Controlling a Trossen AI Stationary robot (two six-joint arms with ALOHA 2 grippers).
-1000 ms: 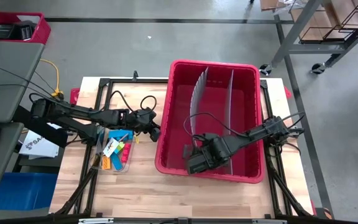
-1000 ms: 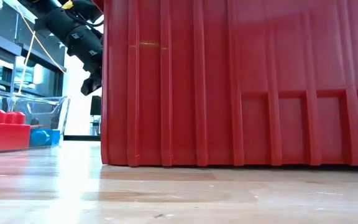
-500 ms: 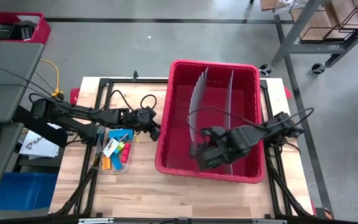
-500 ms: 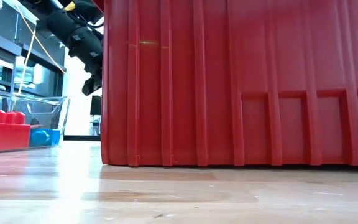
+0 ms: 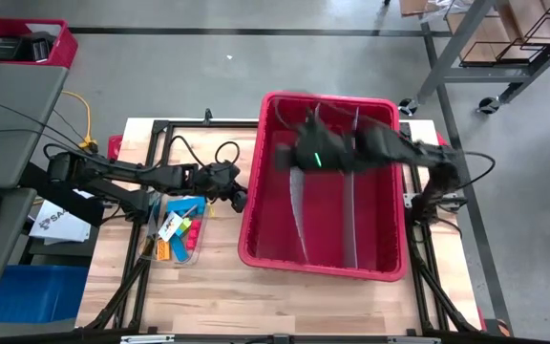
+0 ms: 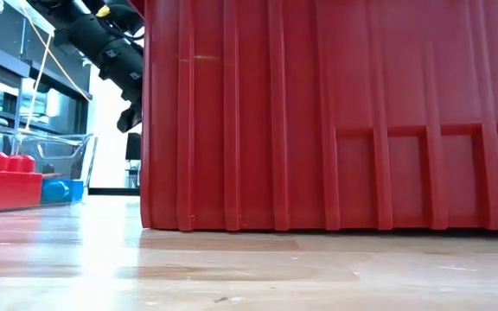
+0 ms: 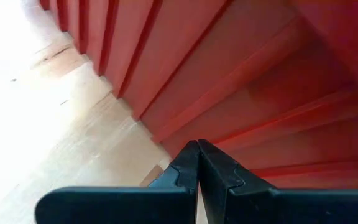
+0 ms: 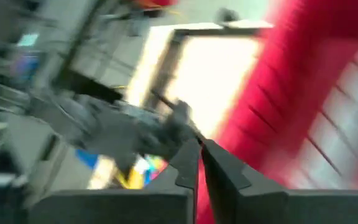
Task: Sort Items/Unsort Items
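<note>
**Red bin fills the table's middle; open wood along the near edge**

The large red bin [image 5: 323, 182] takes the table [image 5: 256, 296] from centre to 3 o'clock, its tall wall [image 6: 335, 112] a solid barrier at table height. Two pale dividers [image 5: 347, 191] split its inside into three lanes. The right arm, blurred, crosses over the bin's 12 o'clock end. At 9 o'clock the left gripper [image 5: 240, 203], fingers pressed together, hangs just beside the bin's outer wall, above a narrow strip of bare wood. A clear tray of items [image 5: 175, 234] sits near 8 o'clock. The band of wood at 6 o'clock lies open.
</note>
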